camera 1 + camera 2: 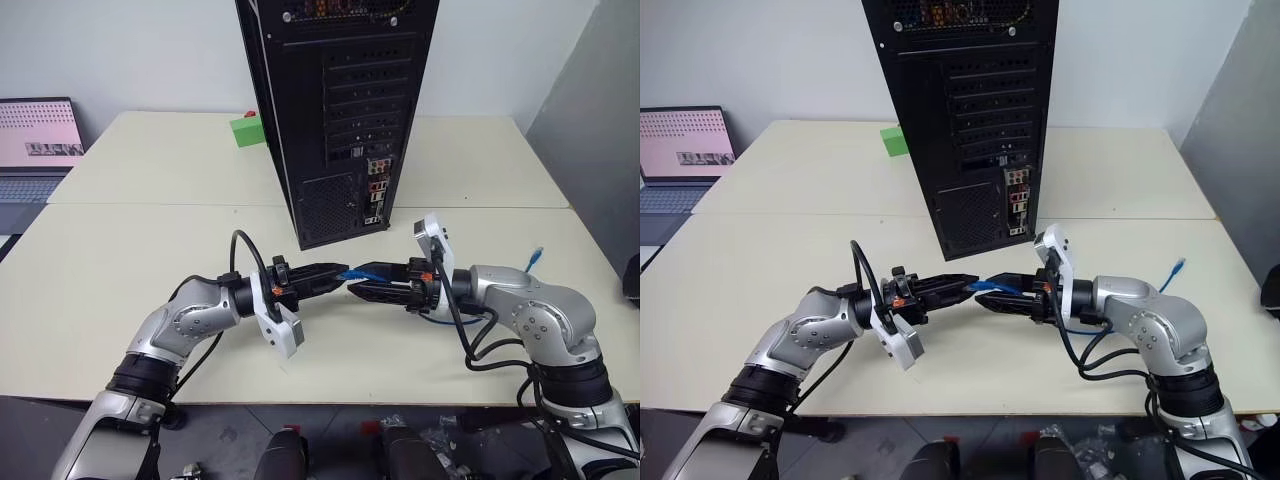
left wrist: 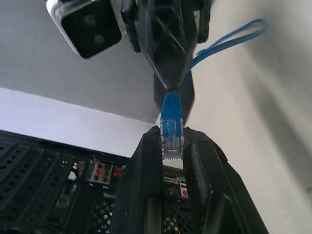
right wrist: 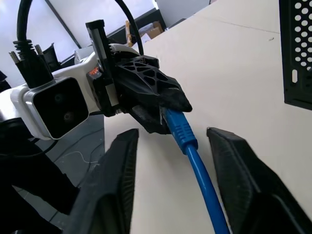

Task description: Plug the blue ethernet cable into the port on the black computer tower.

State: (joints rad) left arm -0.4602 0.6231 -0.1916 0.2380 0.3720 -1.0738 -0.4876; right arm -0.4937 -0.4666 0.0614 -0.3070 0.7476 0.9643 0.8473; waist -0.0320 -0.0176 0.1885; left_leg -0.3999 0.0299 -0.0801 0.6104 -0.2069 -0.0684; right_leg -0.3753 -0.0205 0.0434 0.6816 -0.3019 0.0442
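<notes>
You are looking at one blue ethernet cable (image 1: 352, 274) lying level in front of the black computer tower (image 1: 340, 110), its plug end pointing toward your left gripper (image 1: 335, 277), which is clenching that plug. Your right gripper (image 1: 362, 281) is straddling the cord, fingers (image 3: 241, 170) apart, not touching. The cable's other end (image 1: 537, 256) is resting right of the tower.

tower (image 1: 335, 110) top cut off by frame edge; port (image 1: 372, 219) too small, maybe bottom of connector cluster.
</notes>
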